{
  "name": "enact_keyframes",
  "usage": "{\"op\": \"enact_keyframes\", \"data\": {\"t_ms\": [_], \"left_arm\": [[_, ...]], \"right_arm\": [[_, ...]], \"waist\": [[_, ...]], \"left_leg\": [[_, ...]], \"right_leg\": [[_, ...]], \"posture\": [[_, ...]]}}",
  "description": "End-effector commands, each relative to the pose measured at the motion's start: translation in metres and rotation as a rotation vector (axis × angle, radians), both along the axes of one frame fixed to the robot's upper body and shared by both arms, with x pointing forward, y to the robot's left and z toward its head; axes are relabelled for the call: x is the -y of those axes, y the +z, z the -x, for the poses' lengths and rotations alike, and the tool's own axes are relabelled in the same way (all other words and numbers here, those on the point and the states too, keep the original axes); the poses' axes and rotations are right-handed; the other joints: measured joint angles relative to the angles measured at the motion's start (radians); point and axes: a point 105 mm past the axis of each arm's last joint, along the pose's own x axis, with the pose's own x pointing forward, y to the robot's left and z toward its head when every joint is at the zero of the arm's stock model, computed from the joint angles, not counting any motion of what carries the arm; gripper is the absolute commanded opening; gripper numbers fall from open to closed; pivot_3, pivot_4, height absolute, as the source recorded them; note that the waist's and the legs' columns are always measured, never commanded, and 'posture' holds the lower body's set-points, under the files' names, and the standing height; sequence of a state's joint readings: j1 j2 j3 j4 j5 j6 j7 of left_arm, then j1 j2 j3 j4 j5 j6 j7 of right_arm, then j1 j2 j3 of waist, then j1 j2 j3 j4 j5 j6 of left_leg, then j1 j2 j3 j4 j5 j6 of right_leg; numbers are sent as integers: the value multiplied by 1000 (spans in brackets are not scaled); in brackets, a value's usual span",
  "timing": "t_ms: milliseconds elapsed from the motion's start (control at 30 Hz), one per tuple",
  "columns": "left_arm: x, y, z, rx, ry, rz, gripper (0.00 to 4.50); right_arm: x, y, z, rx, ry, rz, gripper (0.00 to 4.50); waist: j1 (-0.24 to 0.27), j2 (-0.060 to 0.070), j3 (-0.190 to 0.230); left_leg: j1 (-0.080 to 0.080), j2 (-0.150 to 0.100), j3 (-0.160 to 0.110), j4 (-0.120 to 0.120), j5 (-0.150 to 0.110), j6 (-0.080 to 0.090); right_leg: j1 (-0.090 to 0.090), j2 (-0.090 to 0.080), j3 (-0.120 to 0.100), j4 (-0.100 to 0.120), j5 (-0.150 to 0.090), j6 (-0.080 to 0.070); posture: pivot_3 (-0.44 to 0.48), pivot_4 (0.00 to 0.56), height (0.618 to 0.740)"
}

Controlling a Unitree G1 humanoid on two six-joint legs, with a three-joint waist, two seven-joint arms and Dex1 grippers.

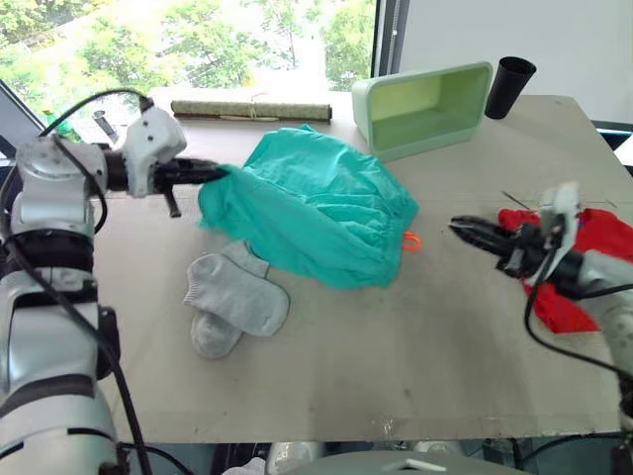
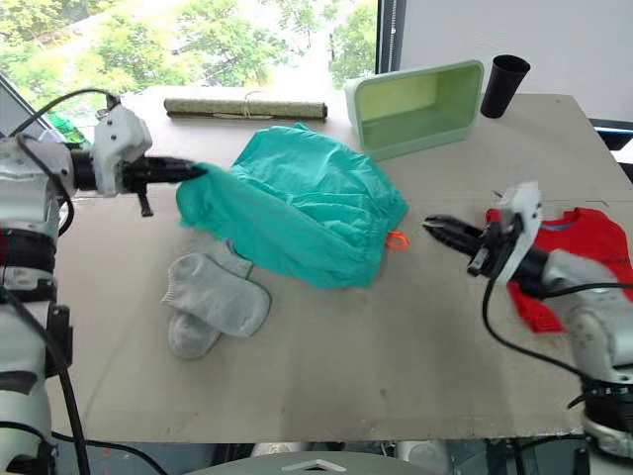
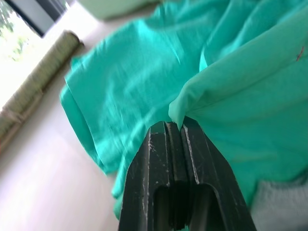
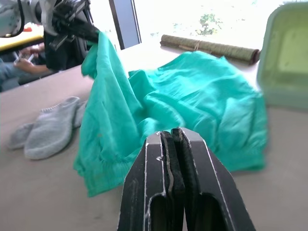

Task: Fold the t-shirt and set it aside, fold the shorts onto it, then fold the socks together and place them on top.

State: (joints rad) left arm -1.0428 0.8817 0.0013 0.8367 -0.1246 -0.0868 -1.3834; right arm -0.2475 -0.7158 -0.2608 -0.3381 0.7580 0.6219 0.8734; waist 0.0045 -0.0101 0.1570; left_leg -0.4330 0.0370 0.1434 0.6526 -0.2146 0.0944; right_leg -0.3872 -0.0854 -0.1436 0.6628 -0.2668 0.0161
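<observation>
Starting at nine o'clock on the table (image 1: 415, 386), we have the left gripper (image 1: 220, 173) with its fingers pinched on an edge of the shorts (image 1: 316, 208), lifting that corner off the surface; in the left wrist view the teal cloth is nipped right between the two black fingertips (image 3: 192, 139); the rest of the shorts lies bunched across the middle of the table, and the orange-red drawstring (image 1: 411, 240) peeks out at its three o'clock edge. At about seven o'clock from the shorts we see the socks (image 1: 234, 302), lying flat and overlapping, their upper ends just at the garment's hem. Up at eleven o'clock a rolled mat (image 1: 251, 110) lies along the far edge; at one o'clock a pale green bin (image 1: 425, 109) is tipped on its side with its opening facing us, and a black cup (image 1: 508, 87) stands upright just beside it. Over at three o'clock the right gripper (image 1: 457, 229) hovers above bare table, fingers pressed together on nothing; behind it, at the table's right edge, lies the t-shirt (image 1: 584, 257), partly hidden by the arm.
</observation>
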Motion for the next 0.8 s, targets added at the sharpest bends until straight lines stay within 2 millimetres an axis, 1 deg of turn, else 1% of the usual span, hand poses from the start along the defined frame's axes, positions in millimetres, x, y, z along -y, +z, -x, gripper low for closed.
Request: {"op": "enact_keyframes", "data": {"t_ms": [33,100,133,167,233,267,333,433,567,700,800], "left_arm": [[-1,17,2,56,-16,10,0],[-3,13,2,50,-13,-5,0],[-4,12,1,46,-9,-6,0],[-4,9,1,40,-9,-14,0],[-5,5,2,31,-11,-26,0],[-5,4,2,30,-12,-29,0],[-6,3,2,28,-14,-32,0],[-6,2,3,24,-14,-38,0],[-7,1,4,21,-15,-42,0],[-7,1,4,19,-18,-47,0],[-8,1,5,17,-18,-50,0]], "right_arm": [[-5,-13,3,-103,20,20,36],[-15,-37,10,-194,57,54,595],[-20,-47,12,-230,63,38,895],[-26,-58,13,-268,55,24,1332],[-37,-76,16,-316,51,17,2355],[-44,-85,18,-351,59,-7,2766],[-56,-92,23,-408,83,-67,2766],[-70,-92,28,-485,119,-172,2766],[-76,-90,21,-583,99,-343,2766],[-82,-94,15,-666,88,-426,2766],[-86,-86,7,-659,82,-501,2766]], "waist": [[-4,0,0],[-9,0,0],[-12,0,0],[-13,0,0],[-16,-1,0],[-16,0,0],[-16,0,0],[-13,-1,0],[-15,-2,-1],[-15,-2,-1],[-17,-2,-1]], "left_leg": [[0,0,0,0,0,0],[1,0,1,0,0,0],[0,0,1,-1,0,0],[0,0,1,-1,0,0],[0,0,1,-1,0,0],[0,0,1,-1,0,0],[0,0,1,0,0,0],[0,0,1,1,0,0],[0,0,0,1,0,0],[0,0,0,1,0,0],[0,0,0,1,0,0]], "right_leg": [[0,0,0,0,0,0],[0,0,0,1,0,0],[0,0,0,1,0,0],[0,0,0,1,0,0],[0,1,0,1,0,0],[-1,1,0,1,0,0],[0,0,1,1,0,0],[0,0,1,1,0,0],[0,0,1,1,0,0],[0,0,1,1,0,0],[0,0,1,1,0,0]], "posture": [[0,150,740],[0,150,740],[0,150,740],[0,150,740],[0,150,740],[0,150,740],[0,150,740],[0,150,740],[0,150,740],[0,150,740],[0,150,740]]}}
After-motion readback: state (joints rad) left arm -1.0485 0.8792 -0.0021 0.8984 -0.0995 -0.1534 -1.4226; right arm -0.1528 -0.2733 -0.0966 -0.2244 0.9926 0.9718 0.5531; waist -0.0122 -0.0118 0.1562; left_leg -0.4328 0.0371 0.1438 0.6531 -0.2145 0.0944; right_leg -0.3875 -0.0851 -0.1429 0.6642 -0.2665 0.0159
